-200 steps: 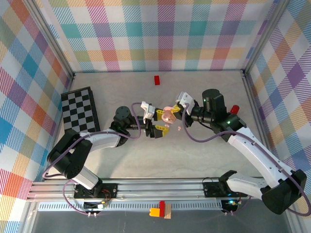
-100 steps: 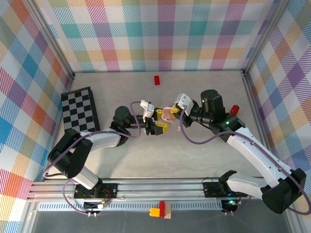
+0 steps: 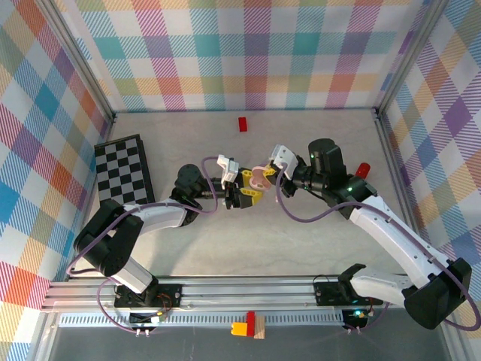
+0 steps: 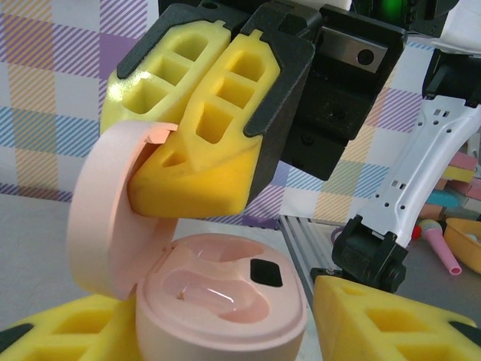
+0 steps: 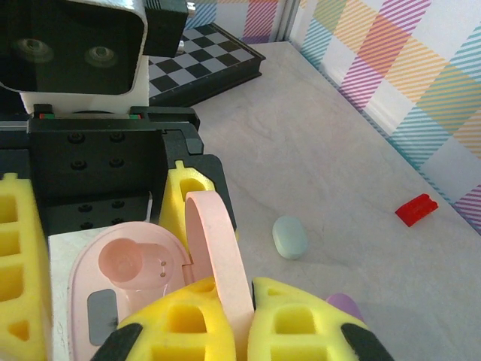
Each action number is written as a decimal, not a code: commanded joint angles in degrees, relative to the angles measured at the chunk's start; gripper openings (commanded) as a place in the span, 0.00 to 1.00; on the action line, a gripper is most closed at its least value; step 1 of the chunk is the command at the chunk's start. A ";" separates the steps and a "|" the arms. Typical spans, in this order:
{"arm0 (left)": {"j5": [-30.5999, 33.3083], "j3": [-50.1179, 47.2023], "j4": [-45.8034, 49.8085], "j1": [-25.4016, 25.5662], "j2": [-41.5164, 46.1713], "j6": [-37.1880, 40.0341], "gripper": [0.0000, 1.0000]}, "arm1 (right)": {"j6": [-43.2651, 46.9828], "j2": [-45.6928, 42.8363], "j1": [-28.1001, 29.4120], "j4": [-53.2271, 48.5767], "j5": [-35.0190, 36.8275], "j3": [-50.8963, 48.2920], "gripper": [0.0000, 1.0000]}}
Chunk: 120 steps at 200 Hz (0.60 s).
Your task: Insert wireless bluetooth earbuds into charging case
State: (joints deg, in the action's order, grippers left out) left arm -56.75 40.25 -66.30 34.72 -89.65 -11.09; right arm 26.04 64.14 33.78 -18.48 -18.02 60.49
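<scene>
A pink charging case [image 3: 258,179] hangs above the table's middle, its lid swung open. My left gripper [image 3: 244,194] is shut on the base [image 4: 222,301] from both sides, as the left wrist view shows. My right gripper [image 5: 242,325] is shut on the upright lid [image 5: 218,248], its yellow fingers [image 4: 203,150] pinching the lid's edge. Both wells of the base [image 5: 124,274] are empty. A small light blue oval piece [image 5: 289,237] and a lilac piece [image 5: 342,304] lie on the table below. I cannot tell whether these are buds or closed cases.
A chessboard [image 3: 124,169] lies at the left of the table. A red block [image 3: 243,124] sits near the back wall, and a small red object [image 3: 363,169] lies beside my right arm. Plaid walls enclose three sides.
My right gripper has hardly moved. The left arm has held still with the case.
</scene>
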 commanded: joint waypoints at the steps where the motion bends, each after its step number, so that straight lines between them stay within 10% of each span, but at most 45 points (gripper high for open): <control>1: -1.43 1.23 -1.22 0.16 -0.09 1.15 0.48 | 1.06 0.70 0.32 -0.72 -2.06 1.08 0.00; 88: -0.34 0.16 1.69 0.09 1.38 4.87 0.41 | -2.51 0.24 0.23 0.25 -2.37 1.87 0.00; 120: 3.12 -0.01 4.66 0.08 2.26 5.77 0.40 | -11.57 -0.85 -1.99 2.95 -3.06 2.29 0.39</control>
State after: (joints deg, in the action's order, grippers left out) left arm -56.14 40.23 -64.10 34.72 -89.56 -7.60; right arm 22.31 64.49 33.63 -19.11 -18.85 60.58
